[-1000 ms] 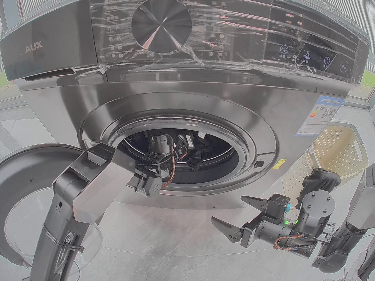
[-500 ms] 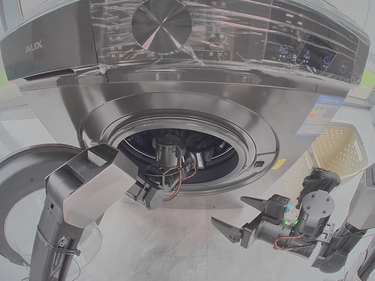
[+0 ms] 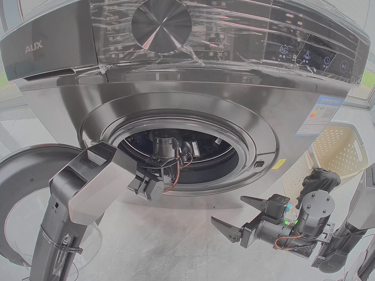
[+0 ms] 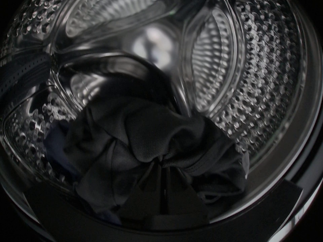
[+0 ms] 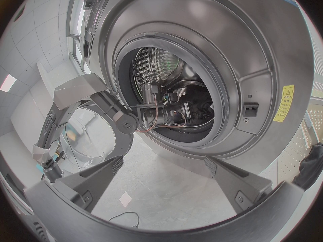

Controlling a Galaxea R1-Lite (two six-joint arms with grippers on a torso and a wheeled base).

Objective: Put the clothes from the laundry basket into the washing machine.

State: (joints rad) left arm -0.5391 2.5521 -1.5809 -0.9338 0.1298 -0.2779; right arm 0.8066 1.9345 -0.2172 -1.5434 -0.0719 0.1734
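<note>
The washing machine (image 3: pixel 250 110) stands with its door (image 3: pixel 23 184) swung open to the left. My left arm's wrist (image 3: pixel 165 145) is inside the drum opening. Deep in the drum (image 4: pixel 262 68), my left gripper (image 4: pixel 162 167) is shut on a bunched dark garment (image 4: pixel 148 131), whose folds gather at the fingertips. My right gripper (image 3: pixel 232 212) hangs open and empty above the floor in front of the machine, its fingers (image 5: pixel 111 168) spread wide. Another dark garment (image 3: pixel 321 179) is draped over the rim of the cream laundry basket (image 3: pixel 343 149) at the right.
Grey tiled floor (image 3: pixel 168 235) lies in front of the machine. The door's glass bowl (image 5: pixel 84 135) stands beside my left arm (image 3: pixel 86 192). The door latch (image 3: pixel 258 163) sits right of the opening, and the basket stands close against the machine's right side.
My left wrist drew back toward the door opening, then went into the drum again. A dark cloth seen hanging by it one second ago is now out of the head view. The right arm kept still.
</note>
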